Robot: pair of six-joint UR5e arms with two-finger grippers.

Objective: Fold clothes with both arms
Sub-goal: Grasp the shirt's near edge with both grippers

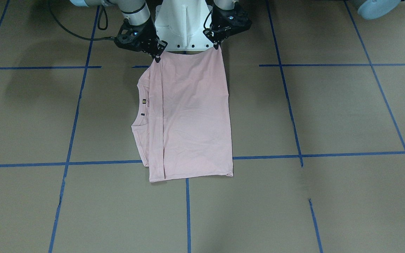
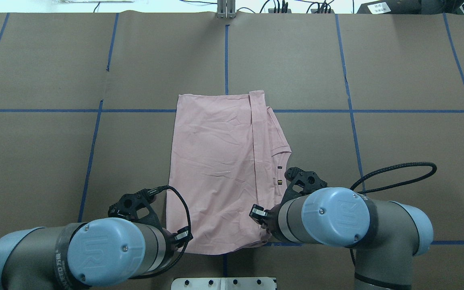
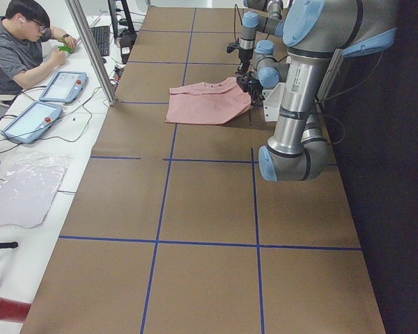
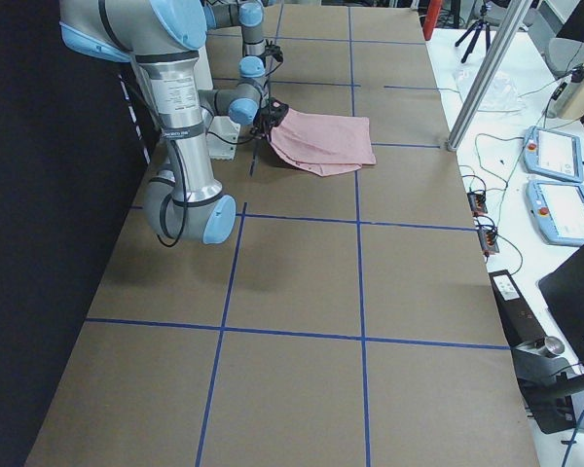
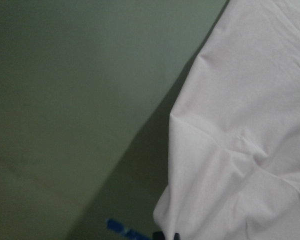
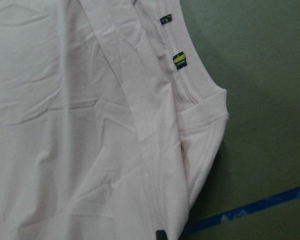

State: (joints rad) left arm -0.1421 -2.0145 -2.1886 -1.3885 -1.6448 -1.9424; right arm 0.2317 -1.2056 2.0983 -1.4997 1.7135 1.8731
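T-shirt (image 1: 192, 116) half-folded, near edge lifted, rest on table (image 1: 329, 112), centre. Left gripper (image 1: 219, 45) and right gripper (image 1: 157, 56) each pinch a robot-side corner, probably; fingertips tiny in front view. Advice: lift both level, keep edge taut, carry to far hem together, release once aligned.

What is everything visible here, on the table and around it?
T-shirt: one, pale pink, part-folded, table centre before the base.
table: one, brown, marked with blue tape lines.
pedestal: one, white, at the robot's table edge.
tablets: two, grey-blue, on the white side bench.
person: one, grey top, seated at that bench.
left arm, right arm: grey, light blue caps.
left gripper, right gripper: black, each pinching a near T-shirt corner.
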